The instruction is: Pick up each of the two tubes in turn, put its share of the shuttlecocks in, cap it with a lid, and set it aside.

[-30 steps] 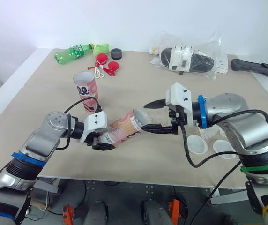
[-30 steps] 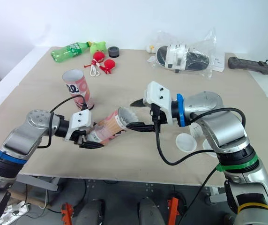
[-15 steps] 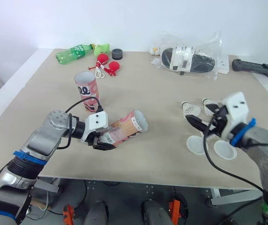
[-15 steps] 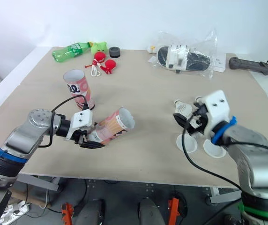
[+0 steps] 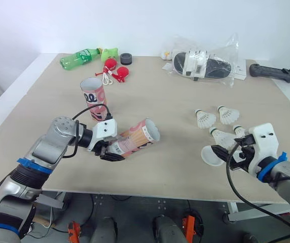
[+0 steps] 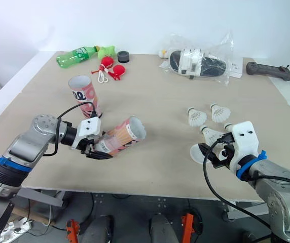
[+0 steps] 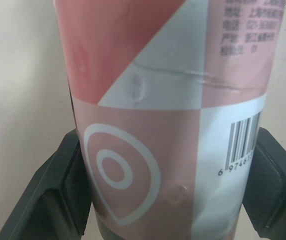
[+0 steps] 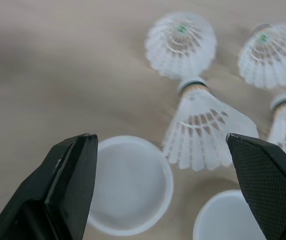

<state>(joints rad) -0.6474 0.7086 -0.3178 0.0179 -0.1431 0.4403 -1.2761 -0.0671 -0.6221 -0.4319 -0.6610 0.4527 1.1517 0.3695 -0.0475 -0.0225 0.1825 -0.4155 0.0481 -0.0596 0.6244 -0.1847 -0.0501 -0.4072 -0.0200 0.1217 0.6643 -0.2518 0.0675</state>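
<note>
My left gripper (image 5: 107, 150) is shut on the lower end of a pink and white tube (image 5: 136, 138), which it holds tilted just above the table with the open mouth facing right. In the left wrist view both fingers (image 7: 58, 190) press on the tube (image 7: 163, 100). A second pink tube (image 5: 94, 96) stands upright behind it. At the near right my right gripper (image 5: 220, 152) hangs open over a white lid (image 8: 130, 185); another lid (image 8: 228, 220) lies beside it. Several white shuttlecocks (image 5: 204, 118) lie just beyond the lids.
At the table's far edge are a green bottle (image 5: 80, 55), red items (image 5: 115, 71), a black round object (image 5: 127, 58), a plastic bag with sandals (image 5: 206, 63) and a black controller (image 5: 274, 72). The table's near edge (image 5: 150, 190) runs just in front of both grippers.
My right gripper has drawn back from the held tube's mouth to the near right and come down over the lids. The left gripper and its tube have stayed put.
</note>
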